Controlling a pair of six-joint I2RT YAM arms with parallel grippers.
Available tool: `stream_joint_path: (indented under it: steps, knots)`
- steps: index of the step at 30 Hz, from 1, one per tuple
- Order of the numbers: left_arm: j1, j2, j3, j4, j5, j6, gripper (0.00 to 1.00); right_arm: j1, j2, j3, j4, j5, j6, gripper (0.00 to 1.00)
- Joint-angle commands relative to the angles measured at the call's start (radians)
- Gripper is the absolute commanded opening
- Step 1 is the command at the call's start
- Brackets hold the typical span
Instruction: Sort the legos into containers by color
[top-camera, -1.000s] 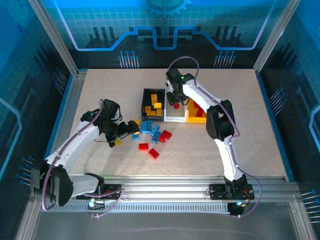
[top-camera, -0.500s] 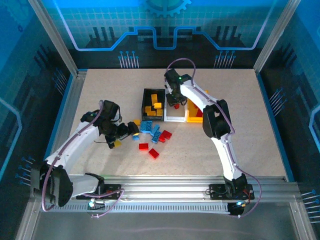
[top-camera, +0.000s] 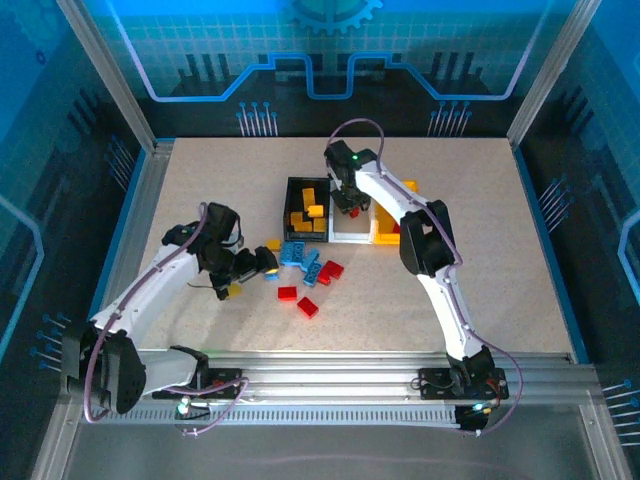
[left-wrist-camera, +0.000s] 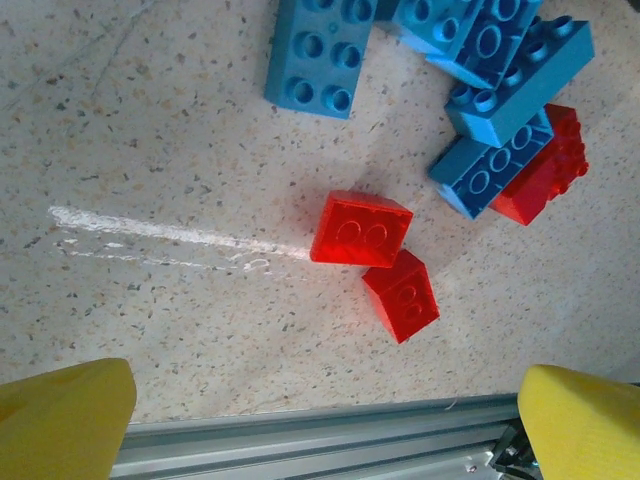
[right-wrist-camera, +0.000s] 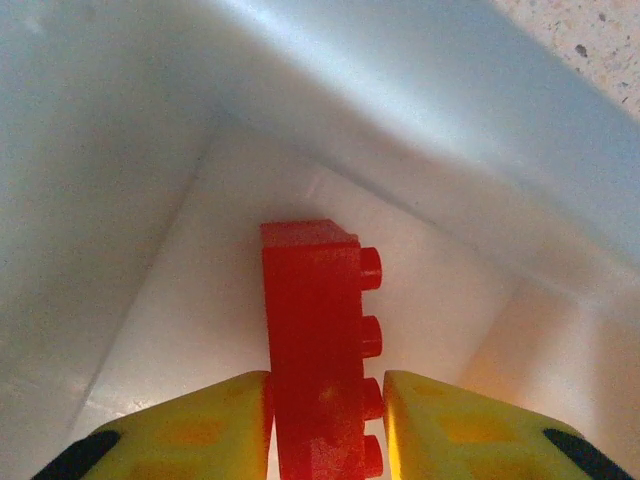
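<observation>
Robot lab enclosure, speckled table (top-camera: 490, 270), aluminium frame (top-camera: 330, 372), blue circuit-print walls (top-camera: 420, 50)

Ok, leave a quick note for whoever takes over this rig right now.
Left gripper: open, empty, above the loose pile.
Right gripper: closing on a red brick, inside the white bin.
Done: yellow-orange bricks sit in the black bin; some red shows in the yellow bin.
Left to do: blue bricks and red bricks lie on the table.
</observation>
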Motion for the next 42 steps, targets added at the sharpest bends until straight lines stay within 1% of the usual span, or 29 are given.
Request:
stream_joint_path:
  steps: [1, 10, 18, 23, 30, 36, 39, 42]
  knots:
    - [0.002, -0.022, -0.02, -0.008, 0.024, -0.013, 0.99, 0.012, 0.034, 0.002, -0.045, 0.006, -0.006, 0.34]
    - [0.003, -0.022, -0.026, -0.009, 0.025, -0.014, 0.99, 0.008, 0.043, -0.014, -0.031, -0.006, 0.016, 0.35]
    - [0.004, -0.013, -0.026, -0.006, 0.026, -0.013, 0.99, 0.006, 0.012, -0.05, 0.006, -0.026, 0.061, 0.23]
    - [0.003, -0.007, -0.019, -0.005, 0.024, -0.009, 0.99, 0.006, -0.039, -0.083, 0.027, -0.049, 0.11, 0.21]
    - [0.004, 0.0, -0.005, 0.013, 0.022, -0.002, 0.99, 0.01, -0.155, -0.124, 0.051, -0.078, 0.209, 0.2]
    - [0.004, 0.034, 0.027, 0.032, 0.027, 0.014, 0.99, 0.009, -0.278, -0.144, 0.035, -0.073, 0.265, 0.2]
    - [0.002, 0.05, 0.052, 0.035, 0.021, 0.036, 0.99, 0.003, -0.367, -0.211, 0.028, -0.052, 0.291, 0.2]
    - [-0.002, 0.065, 0.072, 0.035, 0.013, 0.061, 0.99, -0.023, -0.479, -0.34, 0.041, -0.023, 0.314, 0.21]
